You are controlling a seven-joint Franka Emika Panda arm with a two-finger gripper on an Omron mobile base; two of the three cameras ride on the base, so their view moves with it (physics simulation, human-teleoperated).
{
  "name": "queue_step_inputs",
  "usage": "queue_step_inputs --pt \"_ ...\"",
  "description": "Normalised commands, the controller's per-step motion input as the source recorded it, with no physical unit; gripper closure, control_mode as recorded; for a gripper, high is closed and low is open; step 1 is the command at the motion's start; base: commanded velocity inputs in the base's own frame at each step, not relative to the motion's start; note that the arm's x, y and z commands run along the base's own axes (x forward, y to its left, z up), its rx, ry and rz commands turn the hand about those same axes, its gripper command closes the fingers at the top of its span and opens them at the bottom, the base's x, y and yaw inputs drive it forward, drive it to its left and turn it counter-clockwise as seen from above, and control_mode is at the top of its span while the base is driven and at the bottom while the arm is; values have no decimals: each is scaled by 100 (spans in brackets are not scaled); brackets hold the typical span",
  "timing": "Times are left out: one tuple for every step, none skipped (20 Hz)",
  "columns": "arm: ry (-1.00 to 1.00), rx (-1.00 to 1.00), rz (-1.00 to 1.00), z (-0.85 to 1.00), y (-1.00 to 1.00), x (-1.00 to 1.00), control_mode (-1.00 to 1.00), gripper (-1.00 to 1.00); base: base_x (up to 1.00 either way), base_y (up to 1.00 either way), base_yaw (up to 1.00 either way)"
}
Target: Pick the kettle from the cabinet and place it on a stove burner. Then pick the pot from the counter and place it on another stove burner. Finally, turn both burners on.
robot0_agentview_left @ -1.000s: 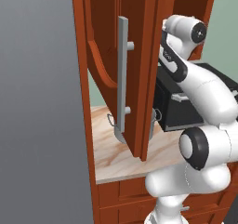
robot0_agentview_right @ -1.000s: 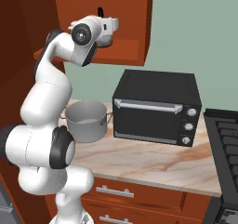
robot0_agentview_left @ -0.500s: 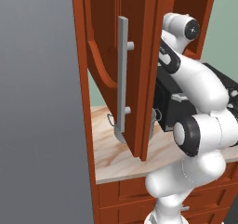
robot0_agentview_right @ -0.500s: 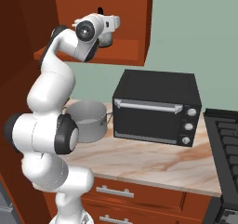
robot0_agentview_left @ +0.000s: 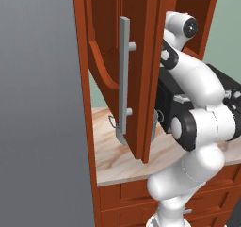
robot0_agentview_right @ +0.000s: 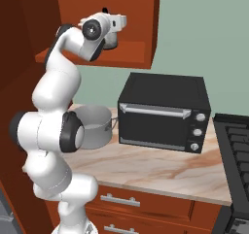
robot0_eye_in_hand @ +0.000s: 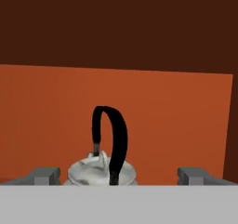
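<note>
Reaching deeper, open end effector [robot0_eye_in_hand: 119,174] nears kettle [robot0_eye_in_hand: 102,172].

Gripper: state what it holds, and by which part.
Nothing. The gripper is open, its fingertips still short of the kettle, clear of its handle.
</note>
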Motion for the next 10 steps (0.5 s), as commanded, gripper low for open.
queue_step_inputs --pt "0 0 0 0 0 19 -100 -100 0 0 0" --pt "0 0 0 0 0 18 -100 -100 0 0 0" --pt "0 0 0 0 0 17 -100 -100 0 0 0" --pt "0 0 0 0 0 17 -100 -100 0 0 0" --pt "0 0 0 0 0 17 -100 -100 0 0 0" --pt "1 0 0 0 0 17 -100 -100 0 0 0" --pt "1 0 0 0 0 17 -100 -100 0 0 0" --pt "1 0 0 0 0 17 -100 -100 0 0 0" --pt "1 0 0 0 0 17 -100 -100 0 0 0" --pt "1 0 0 0 0 16 -100 -100 0 0 0"
